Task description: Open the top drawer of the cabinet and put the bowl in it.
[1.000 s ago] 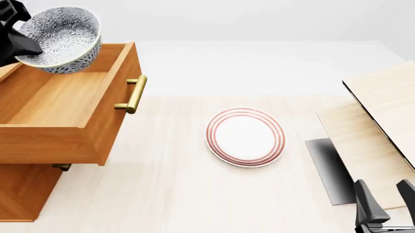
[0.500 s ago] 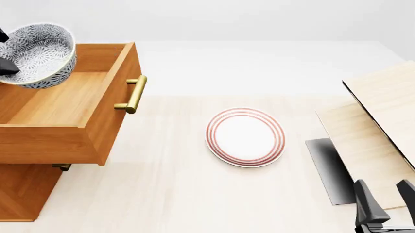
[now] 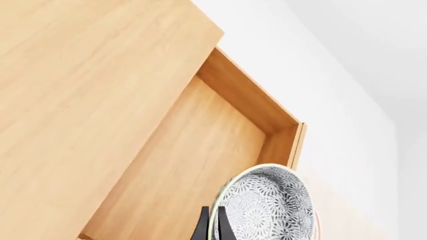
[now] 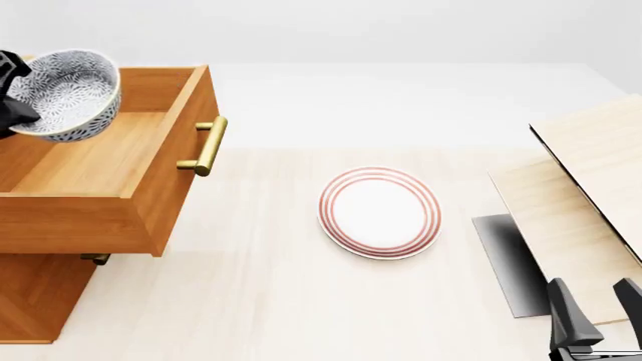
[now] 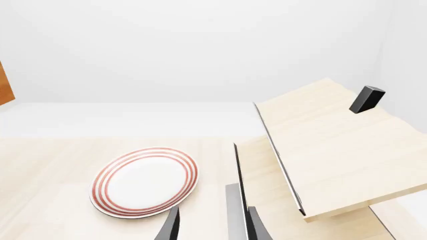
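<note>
2 arms are present, but only the left gripper point(image 4: 12, 94) is working: it pinches the rim of the small white bowl with the dense grey-blue speckled pattern point(image 4: 65, 94), one finger inside the rim and one outside, as the left wrist view shows point(image 3: 212, 225). That rim grip leaves the underside free, so the bowl can be set down flat. The bowl hangs tilted above the far left part of the deep orange-brown wooden top drawer point(image 4: 95, 169), not touching its floor as far as I can tell.

The drawer stands pulled well out of the tall orange-brown wooden cabinet point(image 4: 35, 297), its brass bar handle point(image 4: 209, 144) facing the table's middle, so the opening step looks done. What remains, I judge, is lowering the bowl to the drawer floor, levelling it, and letting go; the nearby side wall could catch the rim.

The right gripper point(image 4: 592, 316) sits low by the pale light-wood boards point(image 4: 592, 188), fingers apart and holding nothing, well away from the flat white plate with red rings point(image 4: 380, 212), which lies on the light table point(image 4: 261, 301).
</note>
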`<state>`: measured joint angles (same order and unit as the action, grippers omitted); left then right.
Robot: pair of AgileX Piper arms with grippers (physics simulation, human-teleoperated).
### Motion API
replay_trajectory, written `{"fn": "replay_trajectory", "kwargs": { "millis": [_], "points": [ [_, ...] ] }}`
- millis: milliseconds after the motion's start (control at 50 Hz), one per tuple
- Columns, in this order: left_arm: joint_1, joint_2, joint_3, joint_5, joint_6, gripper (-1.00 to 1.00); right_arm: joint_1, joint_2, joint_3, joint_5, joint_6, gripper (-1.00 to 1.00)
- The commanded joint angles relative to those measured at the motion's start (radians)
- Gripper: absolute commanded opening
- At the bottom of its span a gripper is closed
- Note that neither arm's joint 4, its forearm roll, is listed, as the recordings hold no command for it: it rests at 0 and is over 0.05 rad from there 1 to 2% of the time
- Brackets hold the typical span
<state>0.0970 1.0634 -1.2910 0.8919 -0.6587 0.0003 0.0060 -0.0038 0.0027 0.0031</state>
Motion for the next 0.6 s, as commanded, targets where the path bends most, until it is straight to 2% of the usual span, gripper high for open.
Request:
{"fn": "replay_trajectory", "kwargs": {
  "millis": [20,360,600],
  "points": [
    [0.006,0.038,0.000,-0.037,0.002,-1.00,0.000,0.000,0.000,-0.001,-0.001,1.00],
    [-0.001,0.097,0.023,-0.102,-0.016,-1.00,0.000,0.000,0.000,-0.001,-0.001,1.00],
    [-0.011,0.130,0.082,-0.171,-0.034,-1.00,0.000,0.000,0.000,-0.001,-0.001,1.00]
  ]
}}
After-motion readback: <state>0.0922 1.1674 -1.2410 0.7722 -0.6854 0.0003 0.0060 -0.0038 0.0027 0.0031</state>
